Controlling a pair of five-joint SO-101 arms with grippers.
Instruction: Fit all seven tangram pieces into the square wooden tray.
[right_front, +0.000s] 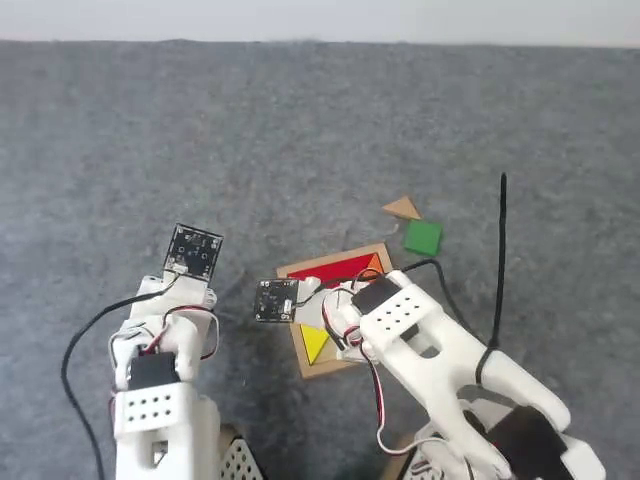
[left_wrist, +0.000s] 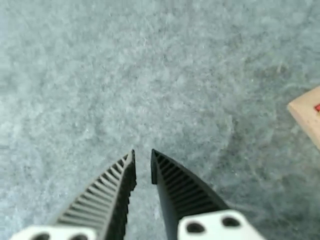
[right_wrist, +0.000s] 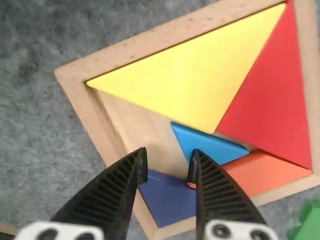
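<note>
Tray (right_wrist: 77, 92): five pieces (right_wrist: 200, 75) seated; green square (right_front: 423, 237), tan triangle (right_front: 402, 208) outstanding on table (right_front: 300, 120), far right; right claw (right_wrist: 168, 152) narrow, empty

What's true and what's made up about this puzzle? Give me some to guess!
1. The green square lies inside the wooden tray. False: it lies on the grey carpet, outside the tray.
2. The yellow triangle sits edge to edge with the red triangle. True.
3. The right gripper holds the yellow triangle. False: it is open, pointing at the dark blue piece.
4. The left gripper is over bare carpet. True.
5. All the pieces are in the tray. False: the green square and a tan triangle are outside.
</note>
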